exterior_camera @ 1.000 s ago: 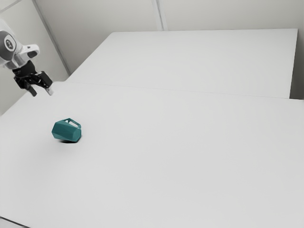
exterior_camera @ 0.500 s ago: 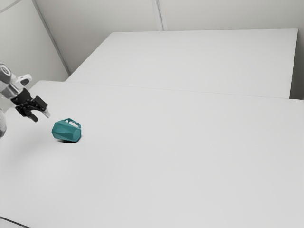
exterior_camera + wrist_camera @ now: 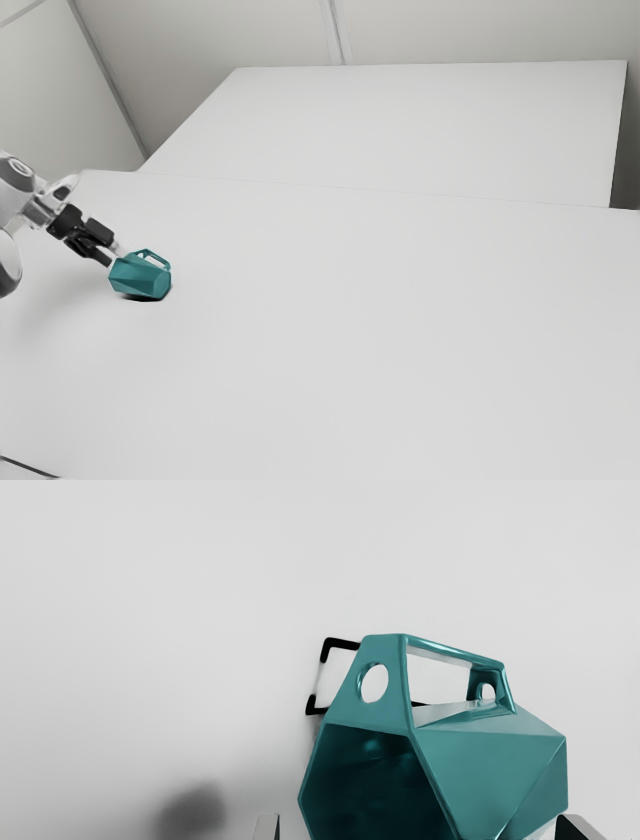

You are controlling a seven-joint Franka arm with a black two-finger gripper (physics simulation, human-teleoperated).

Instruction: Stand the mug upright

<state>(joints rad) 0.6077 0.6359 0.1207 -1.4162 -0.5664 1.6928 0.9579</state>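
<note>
My tool [image 3: 422,827] is open beside the sideways mug [image 3: 490,770]; I should centre, close evenly, then turn its mouth [image 3: 370,785] upward.

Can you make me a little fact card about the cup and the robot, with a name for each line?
thing: mug
color: teal
shape: flat, angled sides
pose: lying on its side, not upright
handle: on the mug's upper side, with round holes
mouth: open, dark inside
resting on: white table
pincer: open, fingers apart, at the mug, on its side toward the exterior view's left
grip: not closed on the mug
job: set the mug upright, not done yet
</note>
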